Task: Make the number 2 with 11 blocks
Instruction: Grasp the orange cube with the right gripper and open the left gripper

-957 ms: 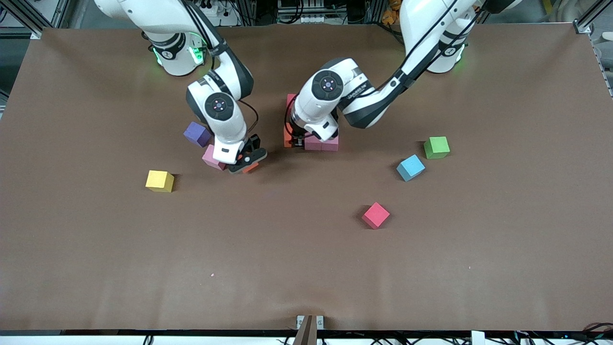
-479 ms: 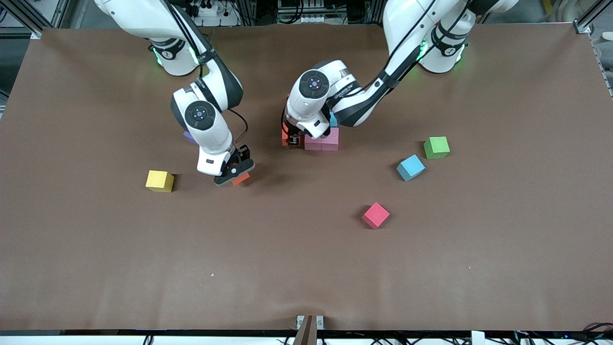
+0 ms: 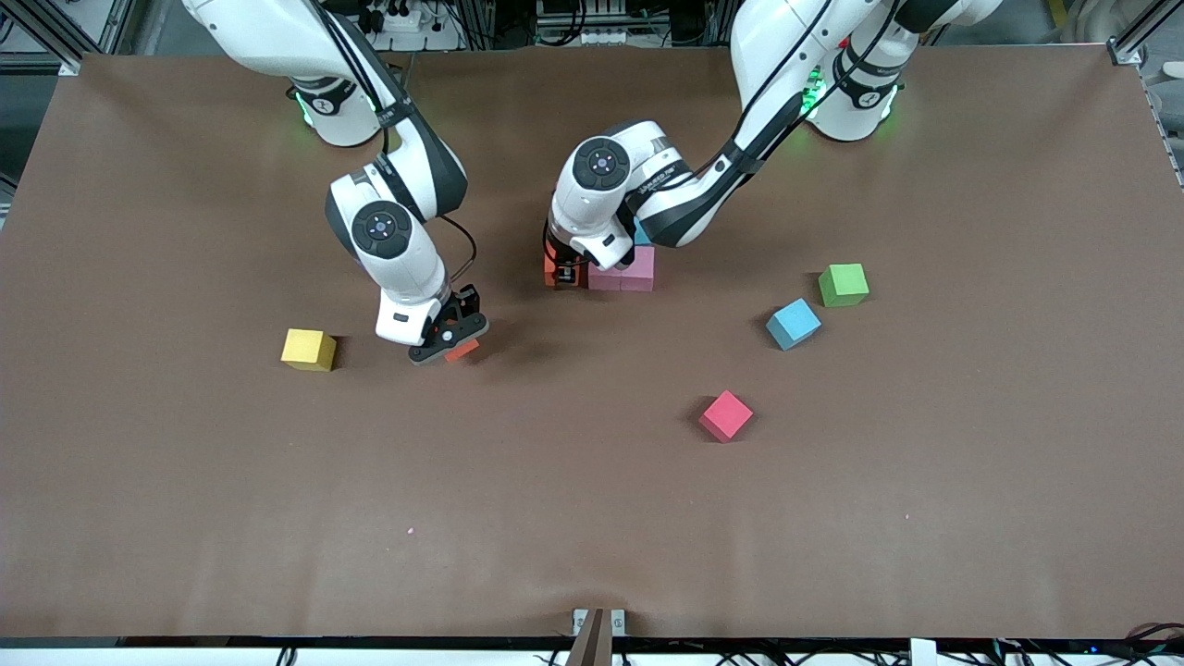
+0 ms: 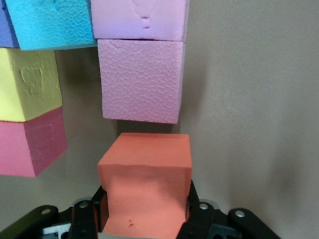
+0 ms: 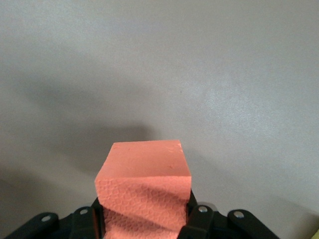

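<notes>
partial number 2: cluster of touching cubes mid-desk, toward the robot bases; mostly covered by left arm in front view
pink pair: two pink cubes side by side, touching, at the cluster's camera-near edge; left wrist view shows two pink cubes stacked edge to edge
light blue cube in cluster: just a sliver seen past the left wrist, farther from camera than pink pair; also in left wrist view
other cluster cubes: left wrist view shows a yellow cube, a darker pink cube and a purple edge; all touching in a column
left gripper: low at the cluster's end toward the right arm, fingers pinching an orange cube, which sits just beside the pink pair; can't tell if it touches
right gripper: up over bare desk between yellow cube and cluster, fingers pinching a second orange cube; right wrist view shows it clamped, only desk below
loose yellow cube: on desk toward right arm's end, near the right gripper
loose light blue cube: toward left arm's end, tilted
green cube: just beside loose light blue, slightly farther from camera
loose pink cube: nearer camera than the light blue one, well apart from cluster, turned diagonal
desk: brown surface
</notes>
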`<state>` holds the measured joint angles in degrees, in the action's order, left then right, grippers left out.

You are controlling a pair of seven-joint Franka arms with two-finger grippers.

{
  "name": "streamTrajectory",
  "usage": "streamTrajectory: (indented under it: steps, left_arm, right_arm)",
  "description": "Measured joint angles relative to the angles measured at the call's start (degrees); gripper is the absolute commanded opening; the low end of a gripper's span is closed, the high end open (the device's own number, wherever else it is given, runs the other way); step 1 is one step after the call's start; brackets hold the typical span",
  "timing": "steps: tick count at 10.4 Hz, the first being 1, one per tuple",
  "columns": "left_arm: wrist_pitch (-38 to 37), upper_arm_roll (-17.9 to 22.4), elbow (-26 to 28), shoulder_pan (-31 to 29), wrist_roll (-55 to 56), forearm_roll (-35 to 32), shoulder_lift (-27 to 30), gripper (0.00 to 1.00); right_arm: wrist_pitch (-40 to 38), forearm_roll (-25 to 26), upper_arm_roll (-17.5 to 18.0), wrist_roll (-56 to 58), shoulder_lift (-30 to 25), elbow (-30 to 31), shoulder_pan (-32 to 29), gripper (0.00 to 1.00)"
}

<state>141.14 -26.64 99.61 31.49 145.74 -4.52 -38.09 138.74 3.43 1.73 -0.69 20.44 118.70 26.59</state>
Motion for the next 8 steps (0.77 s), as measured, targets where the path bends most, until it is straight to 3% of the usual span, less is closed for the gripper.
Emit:
streamTrajectory:
  steps: [8]
  left_arm:
    - [1.5,0.0,2.0,0.5,0.3,-0.8,-0.7,0.27]
  right_arm:
    - [-0.5,0.0,0.1,0.0,0.3,-0.3,0.0,0.26]
